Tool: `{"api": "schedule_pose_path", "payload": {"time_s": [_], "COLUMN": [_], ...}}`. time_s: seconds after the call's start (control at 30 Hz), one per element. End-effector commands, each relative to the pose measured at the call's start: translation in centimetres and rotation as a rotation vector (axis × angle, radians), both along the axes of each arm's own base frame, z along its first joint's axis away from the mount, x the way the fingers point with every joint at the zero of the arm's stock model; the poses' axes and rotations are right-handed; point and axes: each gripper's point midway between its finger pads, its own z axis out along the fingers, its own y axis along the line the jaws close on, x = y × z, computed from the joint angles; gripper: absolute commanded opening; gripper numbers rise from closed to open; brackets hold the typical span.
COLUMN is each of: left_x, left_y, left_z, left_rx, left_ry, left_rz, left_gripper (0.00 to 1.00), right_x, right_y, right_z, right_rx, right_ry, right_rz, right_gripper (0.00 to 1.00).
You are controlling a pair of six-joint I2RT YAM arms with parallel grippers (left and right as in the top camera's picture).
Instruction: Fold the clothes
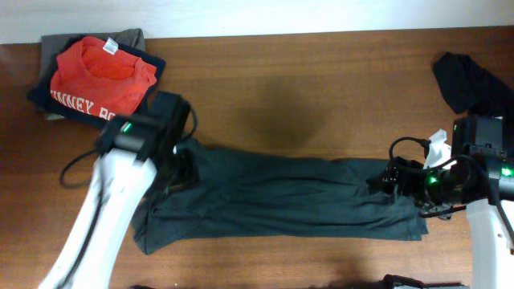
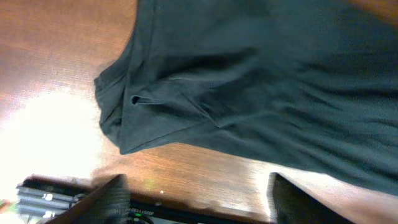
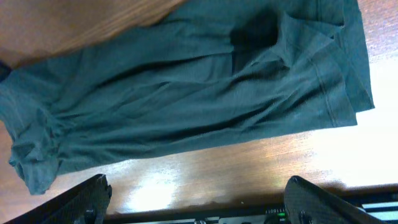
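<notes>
The clothes in play are a dark charcoal garment (image 1: pixel 281 197) lying as a long folded band across the middle of the wooden table. My left gripper (image 1: pixel 181 164) hovers over its left end, open, with nothing between its fingers. In the left wrist view the cloth (image 2: pixel 261 87) lies beyond the left gripper (image 2: pixel 198 186), over bare wood. My right gripper (image 1: pixel 387 178) is at the garment's right end, also open and empty. The right wrist view shows the fabric (image 3: pixel 186 99) stretched out ahead of the right gripper (image 3: pixel 198 183), hem to the right.
A stack of folded clothes topped by a red shirt (image 1: pixel 100 76) sits at the back left corner. A black garment (image 1: pixel 470 80) lies crumpled at the back right. The table's front edge runs close under both grippers.
</notes>
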Motion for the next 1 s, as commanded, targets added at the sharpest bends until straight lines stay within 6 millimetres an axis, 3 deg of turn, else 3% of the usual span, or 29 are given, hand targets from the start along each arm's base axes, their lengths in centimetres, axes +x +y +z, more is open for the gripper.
{"api": "schedule_pose_path", "payload": {"time_s": [0.0,0.1,0.23,0.27,0.4,0.57,0.67,0.83,0.97], "left_x": [-2.4,-4.1,-5.6,-5.8,-5.9,-5.3,-4.0,-1.9,-1.9], "left_y": [-1.3,-2.5,-4.9,-5.5,-5.1,-3.2,-3.6,-4.0,-4.0], "left_z": [-0.2,-2.0,-5.9,-7.0,-10.6,-12.4,-12.8,-13.9,-15.7], "left_rx": [-0.097,-0.180,-0.327,-0.361,-0.351,-0.253,-0.272,-0.282,-0.261], "left_ry": [0.004,0.053,0.129,0.141,0.151,0.106,0.054,0.014,0.070], "left_rz": [-0.035,-0.045,-0.055,-0.045,0.098,0.226,0.222,0.239,0.284], "left_gripper": [0.99,0.99,0.98,0.95,0.93,0.89,0.89,0.80,0.75], "right_x": [0.3,0.5,0.7,0.8,1.0,1.1,1.3,1.8,1.9], "right_y": [0.2,0.7,1.2,1.1,1.1,0.9,0.8,0.6,0.6], "right_z": [0.0,0.2,0.3,0.3,0.0,-0.9,-1.4,-2.4,-3.3], "right_rx": [0.024,0.059,0.087,0.085,0.088,0.085,0.088,0.098,0.107], "right_ry": [-0.003,-0.010,-0.021,-0.022,-0.005,0.031,0.058,0.100,0.141], "right_rz": [-0.028,-0.036,-0.030,-0.030,-0.030,-0.034,-0.035,-0.037,-0.039], "right_gripper": [0.99,0.99,0.99,0.99,0.99,0.99,0.99,0.99,0.99]}}
